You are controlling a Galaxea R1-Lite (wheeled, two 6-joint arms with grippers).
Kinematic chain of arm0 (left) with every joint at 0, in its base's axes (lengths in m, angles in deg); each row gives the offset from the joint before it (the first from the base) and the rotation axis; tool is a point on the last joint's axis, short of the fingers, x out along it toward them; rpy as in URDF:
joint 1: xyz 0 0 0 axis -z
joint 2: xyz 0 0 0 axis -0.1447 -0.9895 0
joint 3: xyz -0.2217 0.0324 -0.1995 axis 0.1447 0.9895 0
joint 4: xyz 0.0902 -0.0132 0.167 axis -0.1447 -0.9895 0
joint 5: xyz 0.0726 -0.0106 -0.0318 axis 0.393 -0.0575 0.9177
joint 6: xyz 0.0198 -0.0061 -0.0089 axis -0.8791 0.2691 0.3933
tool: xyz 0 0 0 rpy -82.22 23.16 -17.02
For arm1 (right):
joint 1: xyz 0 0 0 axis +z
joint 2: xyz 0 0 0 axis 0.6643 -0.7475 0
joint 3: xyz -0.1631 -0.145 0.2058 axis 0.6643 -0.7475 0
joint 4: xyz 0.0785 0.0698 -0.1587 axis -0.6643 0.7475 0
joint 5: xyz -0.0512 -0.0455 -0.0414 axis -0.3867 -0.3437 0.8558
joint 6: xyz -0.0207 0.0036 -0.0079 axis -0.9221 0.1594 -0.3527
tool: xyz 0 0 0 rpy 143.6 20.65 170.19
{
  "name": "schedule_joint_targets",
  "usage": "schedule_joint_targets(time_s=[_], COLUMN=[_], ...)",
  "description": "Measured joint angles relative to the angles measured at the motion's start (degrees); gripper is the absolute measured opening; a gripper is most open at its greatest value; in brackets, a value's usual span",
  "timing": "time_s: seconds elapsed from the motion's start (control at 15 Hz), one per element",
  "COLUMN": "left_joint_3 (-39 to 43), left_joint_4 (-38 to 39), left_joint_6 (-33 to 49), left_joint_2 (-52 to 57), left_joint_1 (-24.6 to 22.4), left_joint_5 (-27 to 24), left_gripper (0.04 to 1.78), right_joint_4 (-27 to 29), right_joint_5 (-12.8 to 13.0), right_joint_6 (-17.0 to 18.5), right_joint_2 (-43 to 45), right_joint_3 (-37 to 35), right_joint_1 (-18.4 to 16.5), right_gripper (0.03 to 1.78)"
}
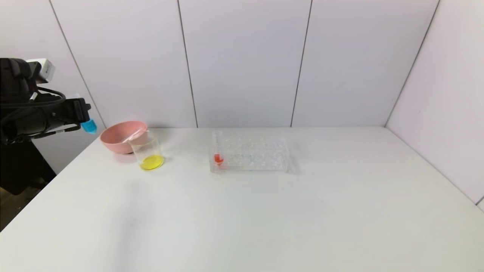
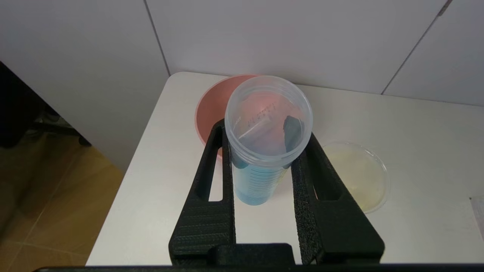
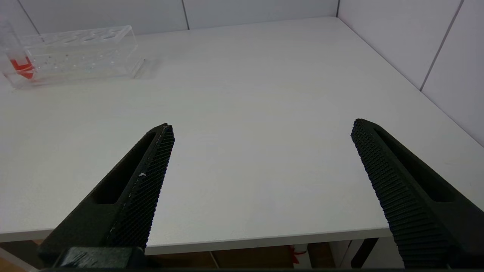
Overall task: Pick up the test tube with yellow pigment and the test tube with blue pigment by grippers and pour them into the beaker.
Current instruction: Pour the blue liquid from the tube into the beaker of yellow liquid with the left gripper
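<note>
Head view gives you the left gripper [image 1: 84,113] raised off the left edge of the white table [image 1: 264,211], well above the tabletop, clenched on the test tube with blue pigment [image 1: 89,126]; the blue end pokes out below the fingers. In the left wrist view you look straight down the tube's open mouth [image 2: 268,121], with both black fingers [image 2: 211,181] pressed against its sides and blue liquid low in the tube.

You can see the beaker [image 1: 148,154] standing on the table just in front of the pink bowl [image 1: 123,135], touching or nearly touching it, with yellow liquid pooled at its bottom. A slim clear tube [image 1: 132,135] lies slanted in the bowl; you cannot tell what it contains.

To the right sits the clear tube rack [image 1: 249,155], holding one tube with red-orange liquid [image 1: 218,158] at its left end.

Right wrist view shows you the right gripper [image 3: 261,132] spread wide and holding nothing, above the near right part of the table, well apart from the rack.
</note>
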Motion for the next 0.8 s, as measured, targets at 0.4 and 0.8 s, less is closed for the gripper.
schedule_joint_targets(time_s=[0.4,0.8], left_joint_3=[-7.7,-13.1], left_joint_4=[-6.1,-7.7], left_joint_6=[-5.8,-13.1], left_joint_2=[-3.1,-7.4], left_joint_1=[-0.6,-0.8], left_joint_5=[-6.5,-16.8], left_gripper=[0.45,0.45], right_joint_4=[0.0,0.0], right_joint_5=[0.0,0.0], right_joint_6=[0.0,0.0], right_joint_2=[0.0,0.0], right_joint_3=[0.0,0.0], right_joint_1=[0.0,0.0], right_gripper=[1.71,1.71])
